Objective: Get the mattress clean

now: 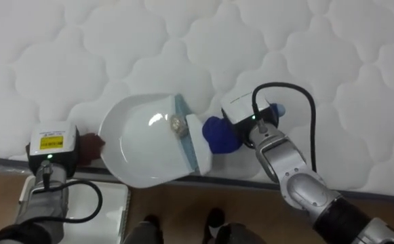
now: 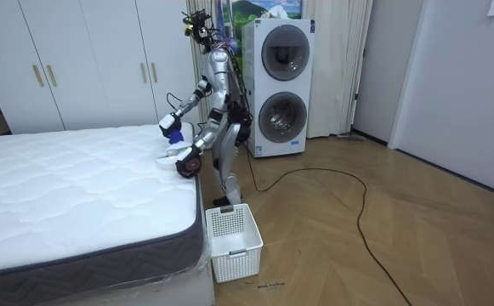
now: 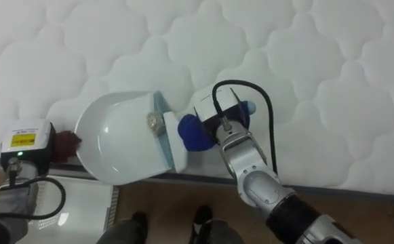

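Since the dustpan (image 1: 142, 146) looks like thin white plastic, I'm treating it as light, stiff and prone to skating about on the quilting. It's sitting on the mattress (image 1: 115, 47), right at the near edge, bowl facing up. The blue-grey strip over the lip looks like the brush's soft bristles, so I wouldn't grab it there. The sensible place to take hold is the opposite end, where a dark red stub (image 1: 89, 144) sticks out. My guess is that's the handle.

The left hand (image 1: 51, 146) is right against that stub, on the side of the dustpan away from the lip. I can't tell if it actually has a grip, because the back of the hand covers everything.

The right hand (image 1: 244, 112) is just beside the lip end, closed round the blue brush (image 1: 220, 135). Blue pokes out on both sides of it, and the bristle end lies over the lip. I'm only guessing it's a brush. Only its bristles look soft.

The main worry is the dustpan sliding off the edge if I push into it. A white basket (image 2: 234, 242) sits on the floor below and a little off from the dustpan, which would be handy for emptying it.
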Robot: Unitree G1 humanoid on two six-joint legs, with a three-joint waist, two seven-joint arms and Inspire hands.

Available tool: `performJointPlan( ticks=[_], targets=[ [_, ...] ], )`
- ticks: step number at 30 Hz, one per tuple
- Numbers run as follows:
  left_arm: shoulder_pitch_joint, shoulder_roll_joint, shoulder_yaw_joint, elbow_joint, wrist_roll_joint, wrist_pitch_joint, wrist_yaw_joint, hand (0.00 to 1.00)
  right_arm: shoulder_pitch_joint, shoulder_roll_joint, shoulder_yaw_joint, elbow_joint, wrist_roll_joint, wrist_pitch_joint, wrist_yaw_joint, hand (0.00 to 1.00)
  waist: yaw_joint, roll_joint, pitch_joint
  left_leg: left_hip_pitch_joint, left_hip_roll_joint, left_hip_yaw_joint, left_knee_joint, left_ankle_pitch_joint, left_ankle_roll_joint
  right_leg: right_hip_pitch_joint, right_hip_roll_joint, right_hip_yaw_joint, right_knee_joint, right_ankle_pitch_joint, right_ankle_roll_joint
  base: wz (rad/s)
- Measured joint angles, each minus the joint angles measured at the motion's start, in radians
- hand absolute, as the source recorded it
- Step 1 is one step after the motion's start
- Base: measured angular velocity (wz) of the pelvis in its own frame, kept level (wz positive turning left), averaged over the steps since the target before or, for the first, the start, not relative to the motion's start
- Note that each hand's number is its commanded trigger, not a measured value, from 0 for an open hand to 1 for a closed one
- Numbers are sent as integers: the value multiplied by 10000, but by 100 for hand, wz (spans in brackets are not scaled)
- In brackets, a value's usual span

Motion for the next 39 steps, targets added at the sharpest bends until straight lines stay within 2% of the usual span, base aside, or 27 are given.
performJointPlan(
  ticks=[12, 21, 26, 29, 39],
  targets=[
    [20, 52, 26, 215, -8, -67, 215, 100, -20, 26, 102, -768, 87, -153, 92, 100, 10, -9, -3, -47, 13, -7, 31, -1, 0, -17, 18, -1, -5, 0, -2, 0],
    [67, 113, -1, 297, -5, -121, 450, 100, -174, 194, 495, -1141, 383, -507, 142, 100, 34, -87, 0, -82, 17, -11, 31, -1, 0, -53, 21, -8, -16, -2, 2, 0],
    [116, 113, -83, 297, 8, -182, 621, 100, -175, 712, 989, -1388, 1497, -1143, 150, 100, 78, -142, -3, -111, 14, -21, 58, -2, 3, -66, 5, -27, -5, -7, 10, 0],
    [154, 113, -116, 298, 8, -182, 619, 100, -169, 893, 1024, -1475, 1877, -1396, 117, 100, 93, -151, -4, -169, 14, -31, 105, -3, 4, -98, -8, -46, 22, -9, 11, 1],
    [181, 83, -270, 321, -442, -274, 569, 100, -163, 781, 1031, -1472, 2833, -1641, 91, 100, 64, -157, -10, -226, -14, -135, 191, -1, 7, -62, -115, -251, 62, -22, -17, 3]
  ],
)
